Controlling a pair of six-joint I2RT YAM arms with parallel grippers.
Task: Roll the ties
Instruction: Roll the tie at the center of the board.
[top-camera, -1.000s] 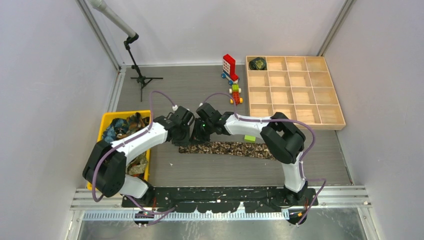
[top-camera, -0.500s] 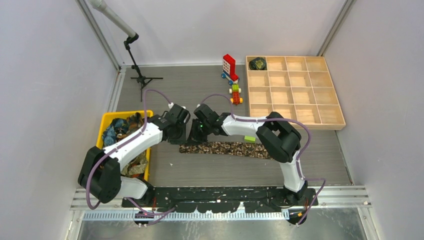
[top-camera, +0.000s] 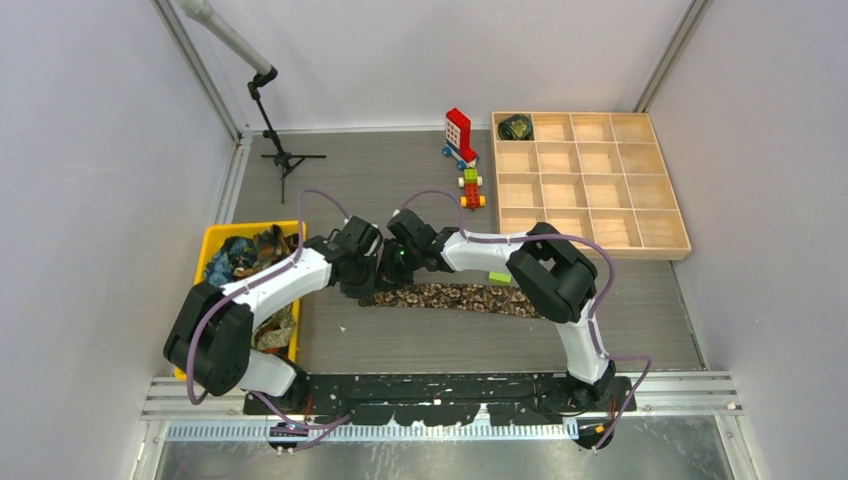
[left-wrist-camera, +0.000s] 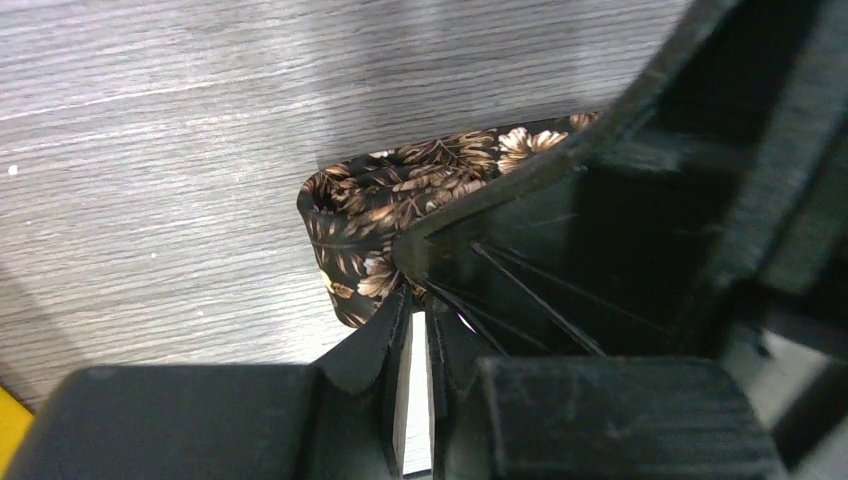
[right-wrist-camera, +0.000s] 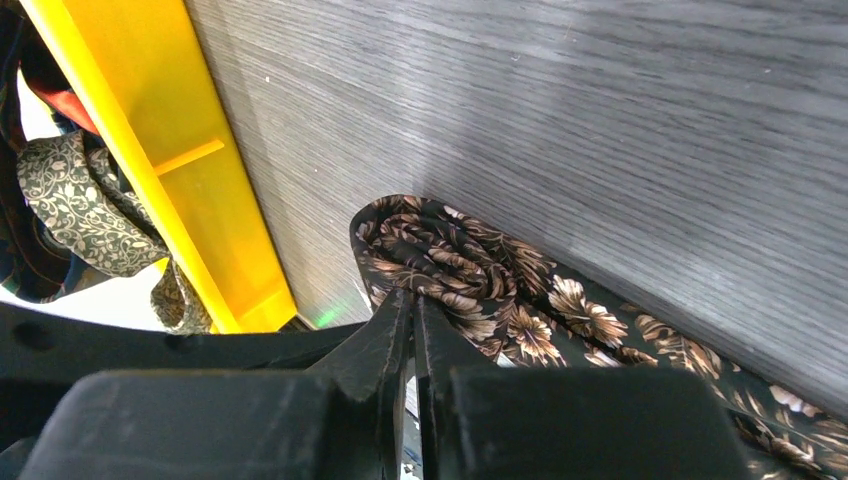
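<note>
A brown leaf-patterned tie lies flat across the table, running left to right. Its left end is folded over into a small loop. My left gripper is shut on that looped end from one side, and my right gripper is shut on the same end from the other. In the top view the two grippers meet tip to tip over the tie's left end. A rolled tie sits in the wooden tray's far left compartment. More ties fill the yellow bin.
The yellow bin stands just left of the grippers, its wall close in the right wrist view. A small green block lies by the tie. Toy bricks and a wooden compartment tray stand at the back right, a microphone stand at the back left.
Both grippers are almost where they were, still shut on the tie's left end. The left arm swung out, then came back in.
</note>
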